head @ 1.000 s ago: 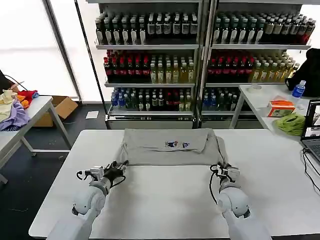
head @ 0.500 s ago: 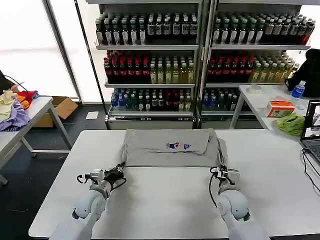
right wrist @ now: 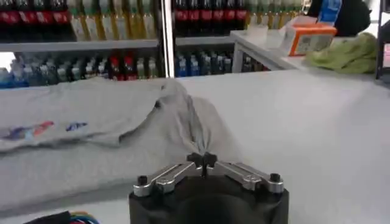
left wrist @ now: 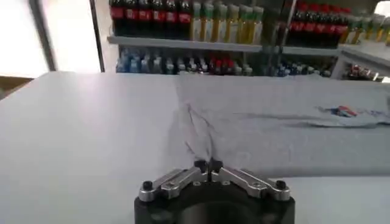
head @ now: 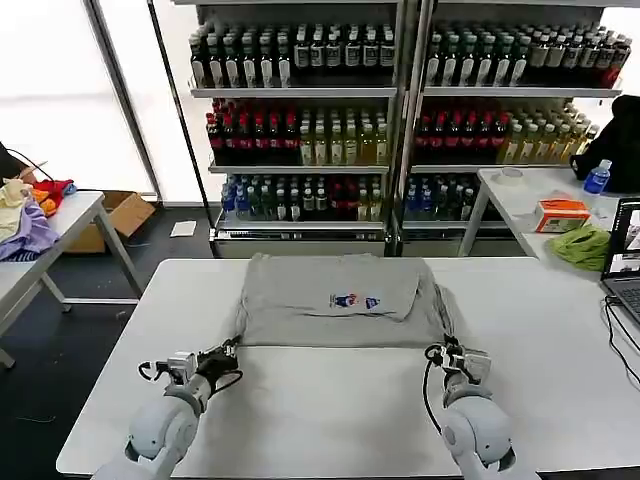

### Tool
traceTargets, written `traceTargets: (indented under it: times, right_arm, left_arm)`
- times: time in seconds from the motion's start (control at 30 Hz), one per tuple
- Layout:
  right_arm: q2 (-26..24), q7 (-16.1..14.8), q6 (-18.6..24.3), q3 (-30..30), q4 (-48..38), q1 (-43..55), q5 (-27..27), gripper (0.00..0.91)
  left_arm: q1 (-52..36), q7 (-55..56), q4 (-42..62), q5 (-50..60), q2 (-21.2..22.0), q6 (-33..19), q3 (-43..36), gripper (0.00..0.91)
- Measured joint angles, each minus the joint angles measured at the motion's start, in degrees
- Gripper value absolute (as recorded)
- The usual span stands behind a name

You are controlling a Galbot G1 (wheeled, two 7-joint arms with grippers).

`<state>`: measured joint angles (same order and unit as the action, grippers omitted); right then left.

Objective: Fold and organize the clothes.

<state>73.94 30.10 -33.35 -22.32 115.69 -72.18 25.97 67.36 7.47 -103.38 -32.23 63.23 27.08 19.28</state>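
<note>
While pinched: shirt [head: 335,300], both hands.

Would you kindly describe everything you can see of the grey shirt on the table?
The grey shirt is soft knit fabric, folded into a wide rectangle with a small multicoloured chest print facing up. It lies flat on the white table, towards the far side. The left claw pinches its near left corner and the right claw its near right corner, both shut, drawing the cloth into gathered peaks there. Nothing else touches it.
</note>
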Motion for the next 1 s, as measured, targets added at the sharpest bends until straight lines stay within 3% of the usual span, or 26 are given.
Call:
traceTargets:
  times: [0.33,0.7,0.73,0.77,0.8,0.83,0.87,1.0]
  right_arm:
    - [1.2,0.2,0.5,-0.3,10.4,-11.9,-3.6,0.000]
    - [1.3,0.7,0.9,-0.3,14.2,-19.4,-6.7,0.000]
    - [1.3,0.8,1.0,-0.3,14.3,-19.8,-6.8,0.000]
    - [1.3,0.8,1.0,-0.2,14.3,-20.0,-7.0,0.000]
    - [1.3,0.7,1.0,0.0,14.3,-20.2,-7.1,0.000]
    - [1.4,0.7,1.0,0.1,14.3,-20.3,-7.3,0.867]
    - [1.4,0.7,0.9,0.2,14.3,-20.5,-7.5,0.907]
    - [1.4,0.5,0.7,0.3,14.6,-21.2,-8.2,0.907]
  left_arm:
    - [11.9,0.1,-12.0,0.1,-2.2,-1.2,5.0,0.000]
    - [23.6,-0.2,-19.7,0.7,-2.5,-2.1,10.6,0.000]
    - [24.4,-0.2,-20.0,0.8,-2.4,-2.2,10.8,0.292]
    - [25.0,-0.4,-20.3,0.9,-2.4,-2.2,11.1,0.907]
    - [25.6,-0.5,-20.5,1.0,-2.4,-2.2,11.3,0.907]
    - [26.0,-0.6,-20.6,1.1,-2.3,-2.3,11.4,0.907]
    - [26.4,-0.8,-20.7,1.3,-2.3,-2.3,11.5,0.907]
    - [26.9,-1.1,-20.6,1.4,-1.8,-2.4,11.6,0.907]
